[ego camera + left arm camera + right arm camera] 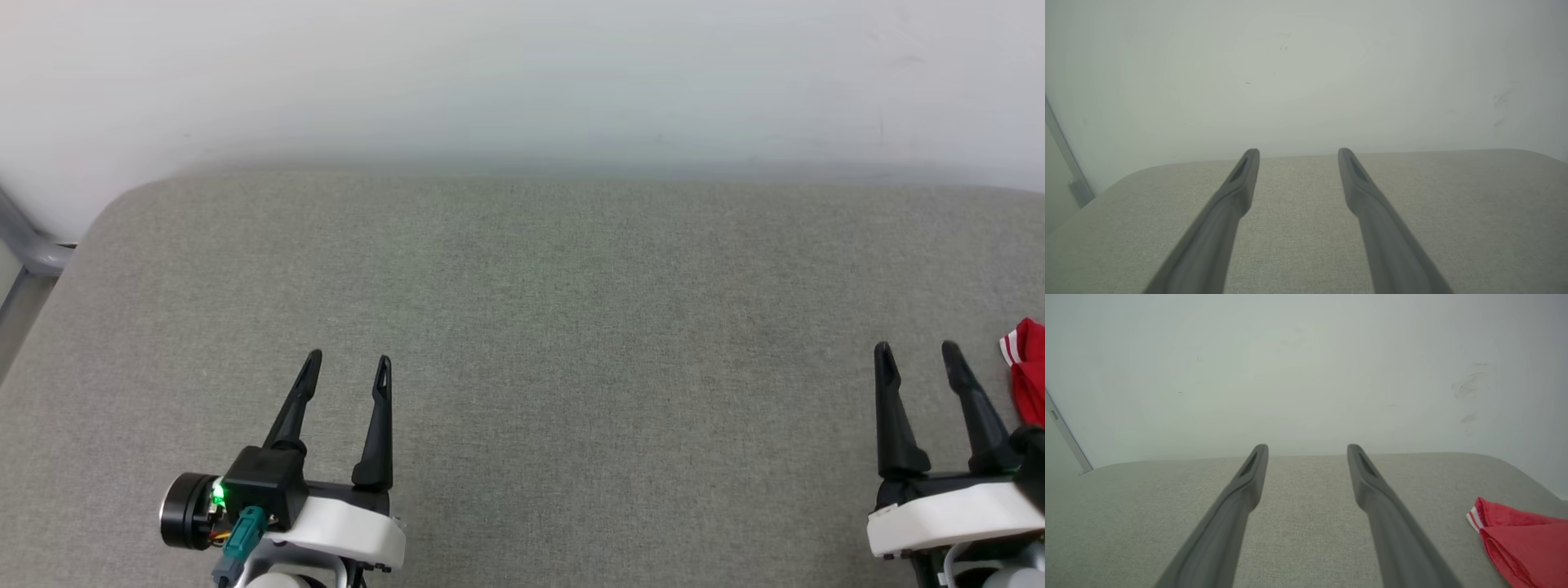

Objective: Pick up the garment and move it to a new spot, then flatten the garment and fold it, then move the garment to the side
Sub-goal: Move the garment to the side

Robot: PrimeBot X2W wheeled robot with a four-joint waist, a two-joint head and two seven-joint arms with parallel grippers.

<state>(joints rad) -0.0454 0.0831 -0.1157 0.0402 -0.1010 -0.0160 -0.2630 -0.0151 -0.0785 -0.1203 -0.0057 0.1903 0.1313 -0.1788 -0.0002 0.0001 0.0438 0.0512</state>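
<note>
The surface (522, 310) is a broad pad covered in grey-beige woven fabric, with rounded far corners. Lying directly on it at the near right is the garment (1027, 380): a bunched red fold with red-and-white striped trim, partly cut off at the view's edge.

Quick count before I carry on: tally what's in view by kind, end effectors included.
Garments: 1, the red garment with striped trim, at the head view's right edge.
End effectors: 2, the left end effector and the right end effector, both open and holding nothing.
Surfaces: 1, the grey cushioned surface.
Total: 4
</note>
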